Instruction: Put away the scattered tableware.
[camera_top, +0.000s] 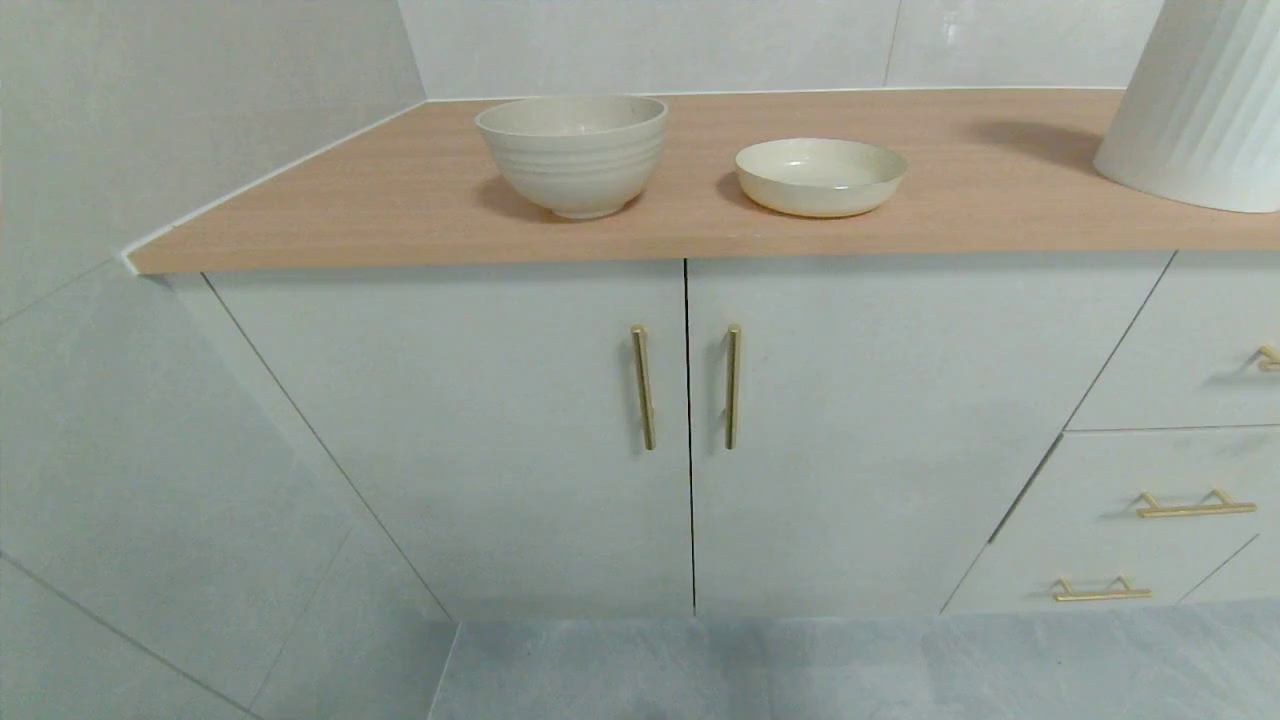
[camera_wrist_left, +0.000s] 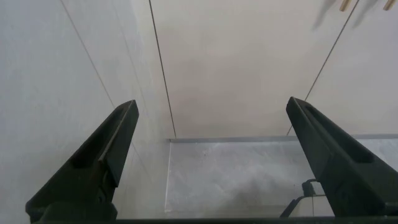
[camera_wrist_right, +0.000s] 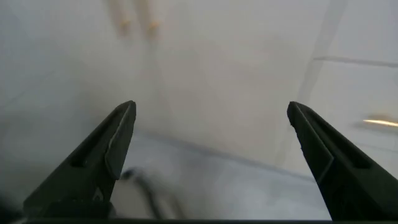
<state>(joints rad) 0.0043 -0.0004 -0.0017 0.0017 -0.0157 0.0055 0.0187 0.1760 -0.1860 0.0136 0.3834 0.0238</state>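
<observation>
Both my left gripper (camera_wrist_left: 211, 109) and my right gripper (camera_wrist_right: 211, 107) hang below the counter (camera_top: 400, 215), jaws spread wide and empty, facing the closed cabinet doors (camera_top: 450, 440). I judge that is because storage must be opened first. The deep bowl (camera_top: 572, 150) and shallow dish (camera_top: 820, 175) sit side by side on the counter, near its front edge, well above and apart from my jaws.

left gripper (camera_wrist_left: 211, 104) with fingers spread wide, nothing between them, right gripper (camera_wrist_right: 211, 106) likewise spread wide and holding nothing, both held low, aimed forward and slightly down
</observation>
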